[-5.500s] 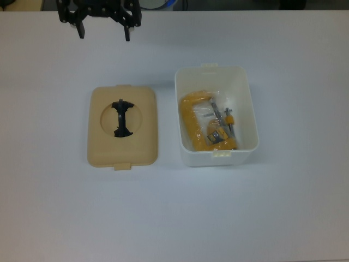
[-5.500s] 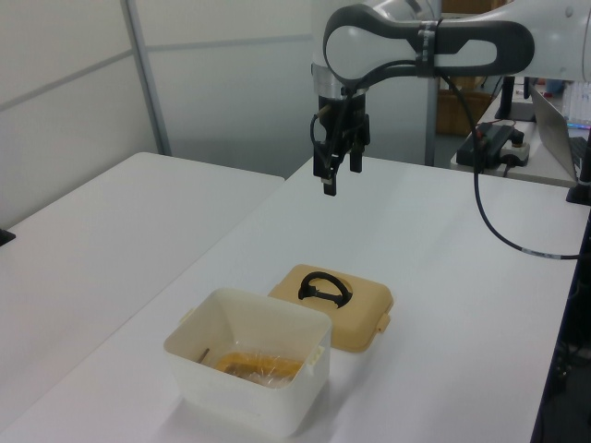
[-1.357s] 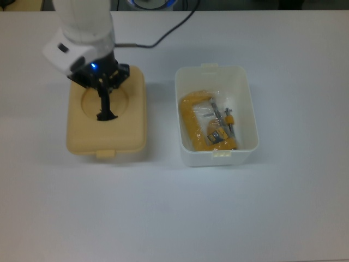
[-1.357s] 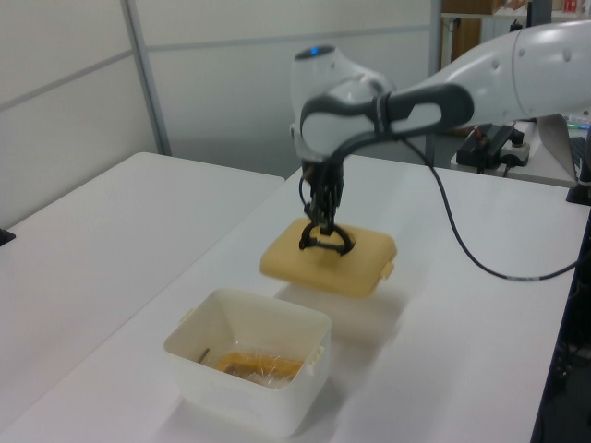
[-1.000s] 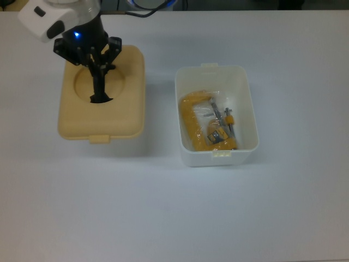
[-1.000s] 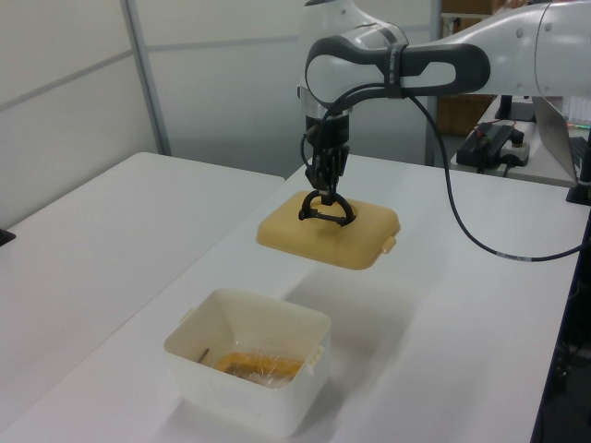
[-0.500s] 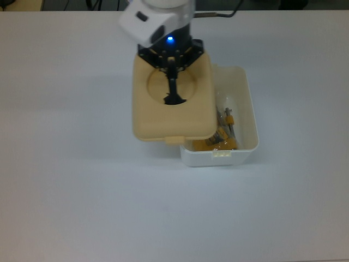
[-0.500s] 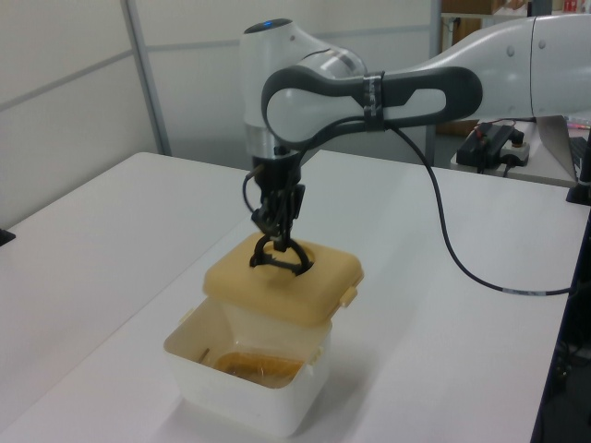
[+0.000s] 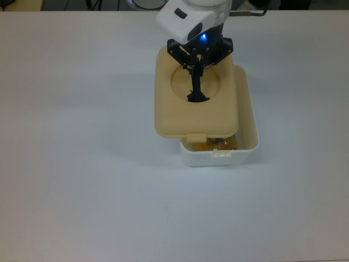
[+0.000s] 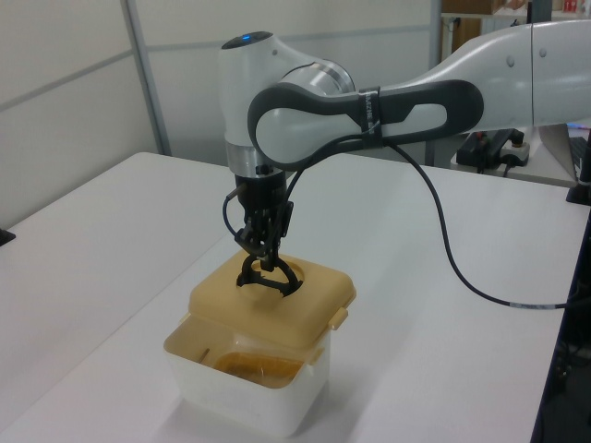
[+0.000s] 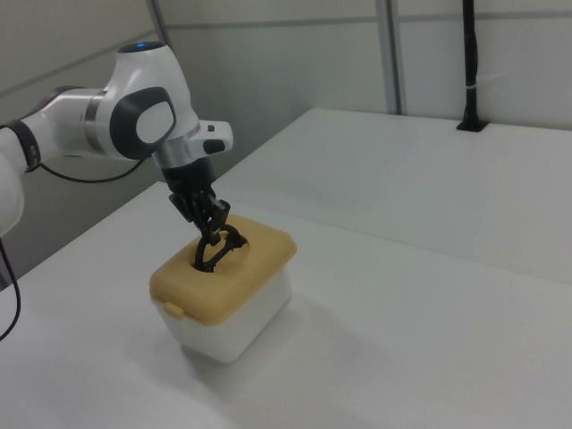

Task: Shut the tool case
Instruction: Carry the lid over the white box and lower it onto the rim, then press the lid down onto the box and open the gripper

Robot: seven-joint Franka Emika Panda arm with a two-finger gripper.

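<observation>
The gripper (image 9: 196, 70) hangs over the tool case with its jaws pinched on the black handle (image 9: 197, 96), which rises from the round recess of the beige lid (image 9: 175, 112); the lid hangs from that hold, level or close to it, just above the white tub (image 9: 246, 143) that stands on the table (image 9: 82, 191).

The move to come turns on one offset; in the top view the lid sits toward the top view's left of the tub, so the tub's wall on the top view's right and its near rim with the front latch tab (image 9: 221, 153) lie uncovered, and a sliver of the yellow contents (image 9: 218, 144) shows below the lid's edge; the lid's own tab (image 9: 196, 136) falls short of the tub's tab and to the top view's left of it. The long axes of lid and tub look parallel, so I judge that no turn is needed, only a shift toward the top view's right and a little toward its bottom edge before lowering.

The left view agrees; the lid (image 10: 268, 300) overhangs one side of the tub (image 10: 245, 397) while the tub's near rim is open to sight; in the right view the lid (image 11: 223, 268) seems nearly to cap the tub (image 11: 237, 326), though whether it touches the rim anywhere I cannot tell.
</observation>
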